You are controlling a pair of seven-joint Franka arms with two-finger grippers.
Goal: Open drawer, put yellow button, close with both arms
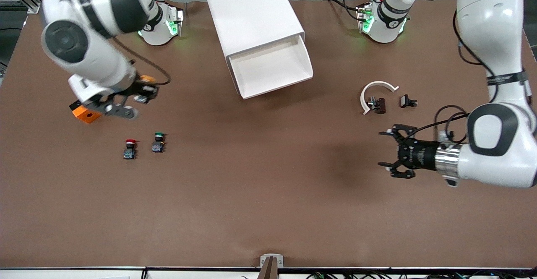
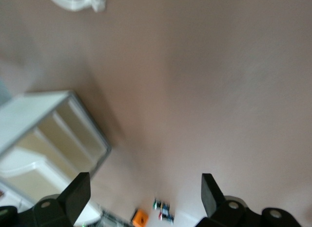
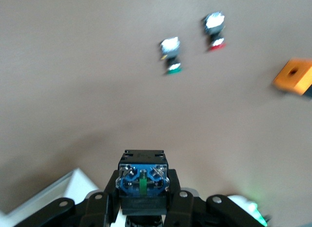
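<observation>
Carrying the yellow button (image 1: 146, 79) clamped between its fingers, the right gripper (image 1: 140, 94) hangs above the table near the orange cube (image 1: 85, 114). The drawer (image 1: 272, 70) already stands pulled out, so placing is the step in hand; next comes travel over the tray and release. The left gripper (image 1: 388, 154) waits, spread wide, empty.

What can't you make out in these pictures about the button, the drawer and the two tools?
- Yellow button: right wrist view shows only its blue underside in the right tool; front view blurs its cap.
- Drawer: three lower drawers hidden under the cabinet top.
- Left tool: open, body cut off by the left wrist view's edge.
- Small black parts by the white ring: too small to identify.
</observation>
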